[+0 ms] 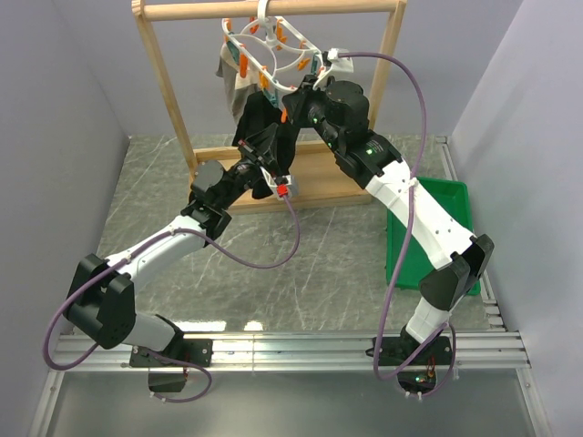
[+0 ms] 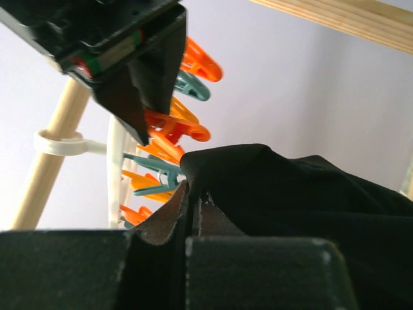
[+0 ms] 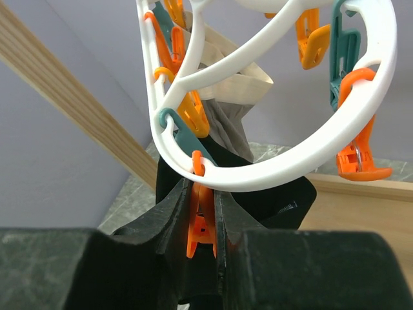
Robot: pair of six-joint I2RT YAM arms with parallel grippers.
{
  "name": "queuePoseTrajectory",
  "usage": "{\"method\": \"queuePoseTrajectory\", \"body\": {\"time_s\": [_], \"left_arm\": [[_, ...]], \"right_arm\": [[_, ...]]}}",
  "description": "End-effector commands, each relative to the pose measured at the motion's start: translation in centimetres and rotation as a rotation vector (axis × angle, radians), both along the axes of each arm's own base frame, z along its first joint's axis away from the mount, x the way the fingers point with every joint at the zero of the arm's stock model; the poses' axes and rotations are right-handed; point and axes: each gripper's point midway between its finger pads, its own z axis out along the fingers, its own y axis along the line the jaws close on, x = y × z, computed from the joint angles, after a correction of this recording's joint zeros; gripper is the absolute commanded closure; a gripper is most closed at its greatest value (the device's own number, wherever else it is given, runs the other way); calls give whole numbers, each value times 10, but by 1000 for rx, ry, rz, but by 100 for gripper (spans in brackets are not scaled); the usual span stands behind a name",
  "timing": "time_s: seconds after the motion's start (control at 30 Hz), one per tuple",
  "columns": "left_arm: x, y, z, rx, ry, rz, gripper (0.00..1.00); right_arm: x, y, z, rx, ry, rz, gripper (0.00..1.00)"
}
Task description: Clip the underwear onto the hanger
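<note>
The left arm (image 1: 168,244) and right arm (image 1: 414,205) have white shells, black joints and purple cables (image 1: 424,105).

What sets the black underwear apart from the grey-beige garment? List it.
Colour: the underwear is black, the grey-beige garment pale. Hold: the left gripper pinches the underwear; the garment hangs from the hanger. Height: the underwear sits below the garment. Both are limp fabric.
</note>
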Motion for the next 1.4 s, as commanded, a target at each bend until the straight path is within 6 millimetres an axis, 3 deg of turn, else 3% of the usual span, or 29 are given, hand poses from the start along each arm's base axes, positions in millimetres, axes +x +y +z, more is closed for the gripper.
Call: {"method": "queuePoseTrajectory", "body": {"time_s": [0.0, 0.37, 1.37], "left_arm": [[-10, 6, 38, -59, -109, 9, 100], [-19, 3, 39, -33, -174, 1, 100], [-1, 4, 61, -59, -233, 107, 100]], "right_arm": [[-7, 1, -29, -87, 80, -6, 100], [-6, 4, -37, -90, 100, 7, 100], [-7, 6, -64, -124, 170, 0, 100]]}}
